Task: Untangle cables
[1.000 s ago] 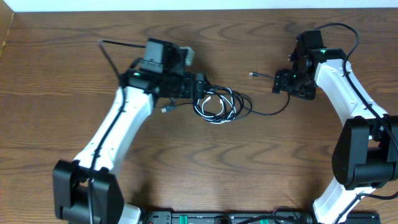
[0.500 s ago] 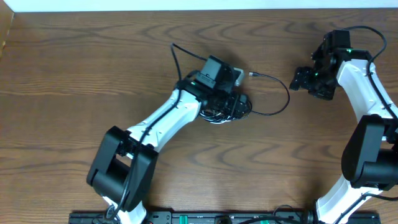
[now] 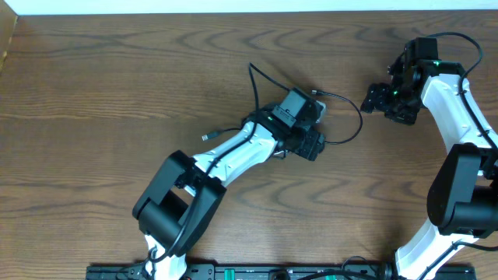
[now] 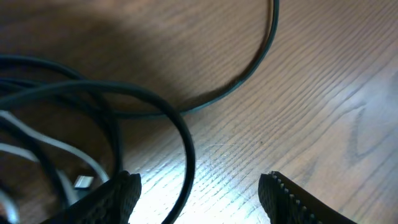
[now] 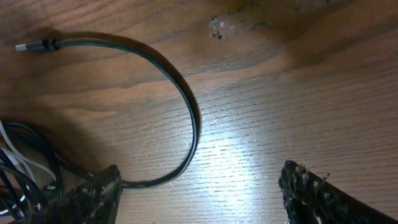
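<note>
Cables [image 4: 186,149] hidden overhead under left end effector [image 3: 311,145]; left wrist shows loops.

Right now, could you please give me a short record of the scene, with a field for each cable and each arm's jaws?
surface: wooden table
black cable: one free end curves away from the loops to a metal-tipped plug
white cable: looped together with the black cable
left jaws: open, low over the looped cables, one black loop lying between them
right jaws: open, holding nothing, off to the side of the loops
</note>
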Available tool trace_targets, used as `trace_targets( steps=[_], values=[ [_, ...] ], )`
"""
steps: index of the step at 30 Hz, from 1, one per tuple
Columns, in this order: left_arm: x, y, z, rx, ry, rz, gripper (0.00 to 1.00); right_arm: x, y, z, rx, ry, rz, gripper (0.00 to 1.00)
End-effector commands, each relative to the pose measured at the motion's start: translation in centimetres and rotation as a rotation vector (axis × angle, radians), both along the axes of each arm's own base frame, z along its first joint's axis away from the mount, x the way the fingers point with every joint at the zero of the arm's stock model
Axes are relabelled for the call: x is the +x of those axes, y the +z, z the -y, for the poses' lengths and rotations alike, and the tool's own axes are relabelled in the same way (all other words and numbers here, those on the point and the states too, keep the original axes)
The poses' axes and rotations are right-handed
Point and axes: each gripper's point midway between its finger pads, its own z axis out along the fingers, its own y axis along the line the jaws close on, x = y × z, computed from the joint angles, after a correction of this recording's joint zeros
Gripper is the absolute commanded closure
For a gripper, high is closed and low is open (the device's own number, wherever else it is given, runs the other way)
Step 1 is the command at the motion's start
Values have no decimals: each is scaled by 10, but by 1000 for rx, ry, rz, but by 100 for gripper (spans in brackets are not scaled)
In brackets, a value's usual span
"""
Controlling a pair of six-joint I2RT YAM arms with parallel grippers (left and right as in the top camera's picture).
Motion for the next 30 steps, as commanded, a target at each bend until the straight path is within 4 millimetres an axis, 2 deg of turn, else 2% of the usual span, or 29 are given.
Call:
trace_targets(
  steps=[1,5,8,15,16,17,19,23,26,30],
  values=[
    [6,-3,0,25,12,27,33,-2,-4,-2,6,13,-11,23],
    [8,-16,2,27,12,24,34,-2,-4,-2,6,13,-11,23],
    [10,-22,4,26,12,23,39,-2,-4,-2,6,13,-11,23],
    [11,-21,5,22,12,28,63,-2,-4,-3,9,15,-12,23],
    [11,-21,5,22,12,28,82,-2,-4,-3,10,15,-13,23],
    [11,-21,5,21,13,28,90,-2,-4,-4,14,16,-13,23],
    [12,-17,5,13,16,28,92,-1,-3,-8,41,21,-8,23],
    [14,10,-1,-11,28,46,92,1,0,-16,83,34,4,23],
    [13,49,-3,-103,13,51,93,5,5,-31,158,116,45,23],
    [11,118,-11,-270,-15,87,92,11,18,-59,282,228,118,27]
  ],
)
